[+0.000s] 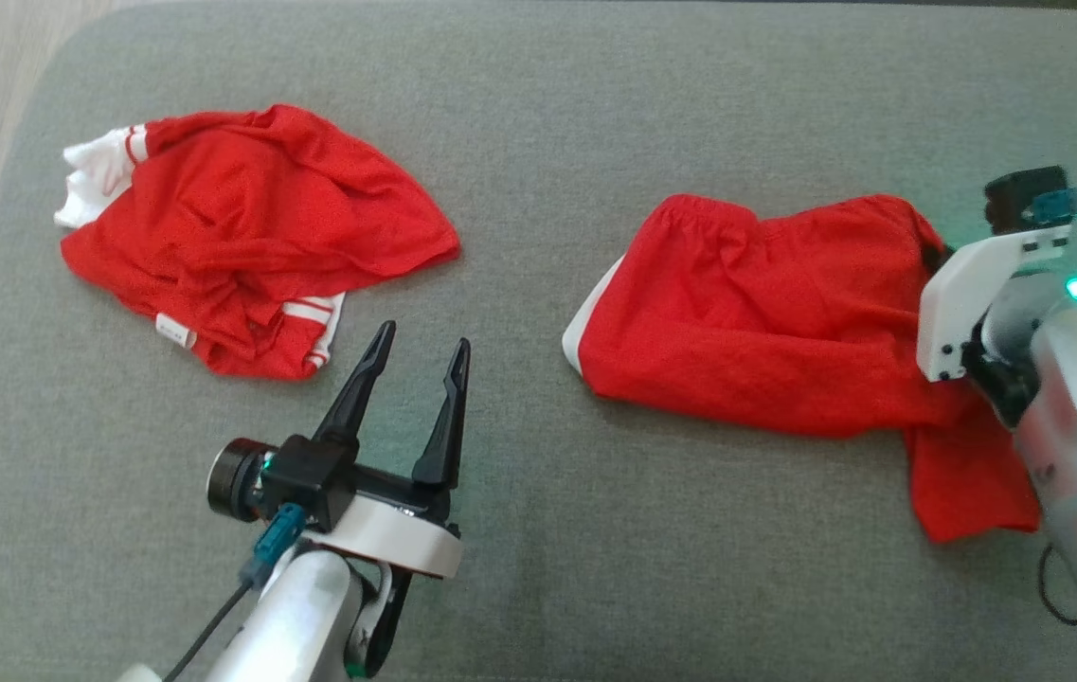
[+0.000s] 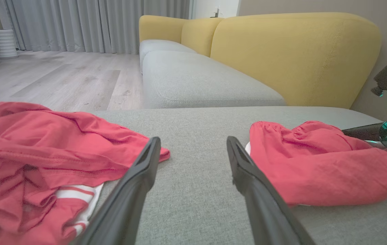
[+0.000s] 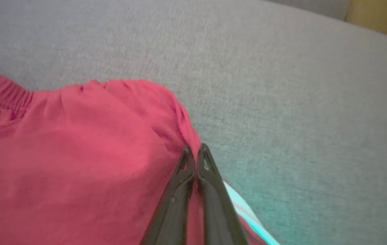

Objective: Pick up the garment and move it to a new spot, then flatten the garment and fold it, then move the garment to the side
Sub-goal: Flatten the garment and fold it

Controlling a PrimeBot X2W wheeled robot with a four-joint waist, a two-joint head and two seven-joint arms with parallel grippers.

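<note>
"Grey cushion (image 1: 538, 114) nearest the robot: what hangs over it?" asks one.

"The left gripper (image 1: 426, 335)," says the other, "fingers spread wide and holding nothing. It sits between a crumpled jersey (image 1: 254, 218) and the shorts (image 1: 746, 313), probably waiting until a second corner needs holding."

"Where do the shorts lie?"

"To the right on that cushion, waistband away from the robot. The right gripper (image 3: 195, 147) is clamped tight at the waistband's right end. Creases run into its tips, so it seems to have a pinch of cloth, a fair hold for lifting."

"Does the head view show that pinch?"

"No, the wrist housing hides the fingers there; the right wrist view shows them. The left wrist view adds what lies beyond: a yellow sofa back (image 2: 295, 54), wooden floor (image 2: 60, 75) and curtains (image 2: 94, 23)."
</note>
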